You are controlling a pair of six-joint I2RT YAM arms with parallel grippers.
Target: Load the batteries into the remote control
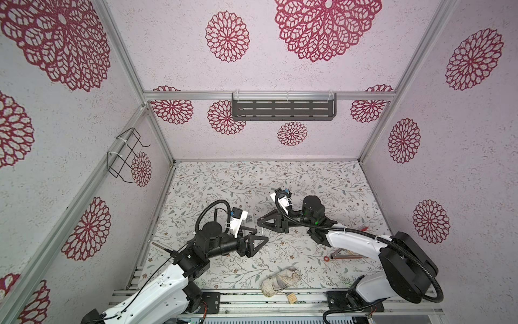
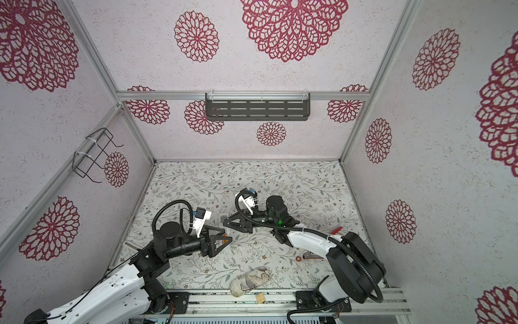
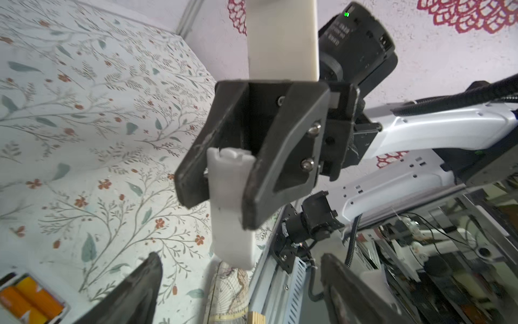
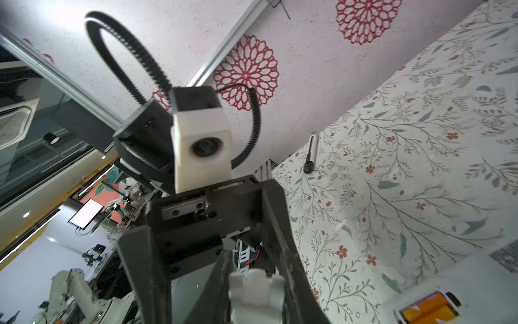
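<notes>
Right pincer [image 3: 220,209]: pinching white cover [image 3: 229,238].
Left pincer [image 3: 239,261]: spread, at 6 o'clock of the right one in both top views.
Remote control [image 4: 476,283] compartment: two orange batteries [image 4: 426,310] inside.

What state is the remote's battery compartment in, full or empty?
Full: two orange batteries lie side by side inside the remote control, uncovered.

White shells [image 1: 353,238], black joints [image 1: 213,232], ribbed black cables [image 4: 256,123], wedge-shaped black right claw [image 3: 221,203], silver screws [image 3: 314,129], green LED [image 3: 347,14].

Orange batteries [image 3: 28,303], white remote control [image 4: 462,280], floral-patterned table cover [image 1: 224,179].
</notes>
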